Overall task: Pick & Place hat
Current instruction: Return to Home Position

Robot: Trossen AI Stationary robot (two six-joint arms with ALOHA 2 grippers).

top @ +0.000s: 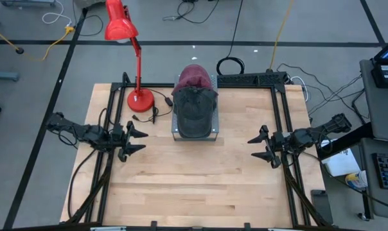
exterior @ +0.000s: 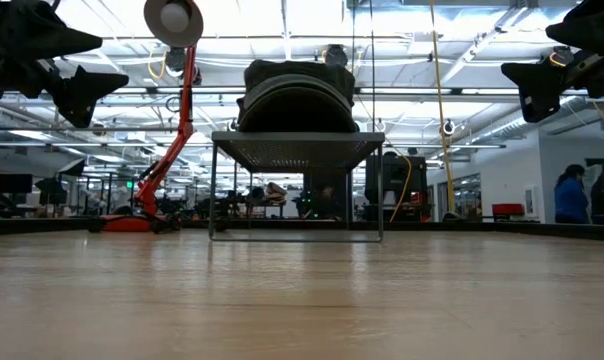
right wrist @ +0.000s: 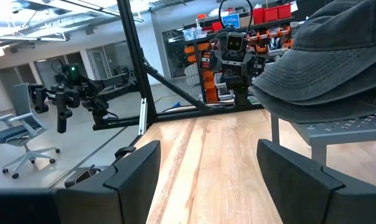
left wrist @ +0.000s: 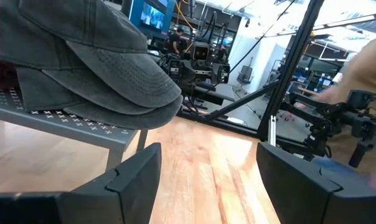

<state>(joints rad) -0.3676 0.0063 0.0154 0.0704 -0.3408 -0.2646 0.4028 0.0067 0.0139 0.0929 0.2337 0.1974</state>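
High view shows me the black caps [top: 195,112] stacked on the shelf [top: 194,137] at the table's far middle. The left gripper [top: 141,140] and right gripper [top: 253,147] hang spread and empty on either side of it. I judge the placing done. Next, I just park the 2 arms at home.

High view: overhead, looking straight down on the whole light wooden worktop [top: 194,186]. Low view: at worktop height, facing 12 o'clock. Left wrist view faces 3 o'clock, right wrist view 9 o'clock, both close. All four share the grey perforated metal shelf [exterior: 297,150].
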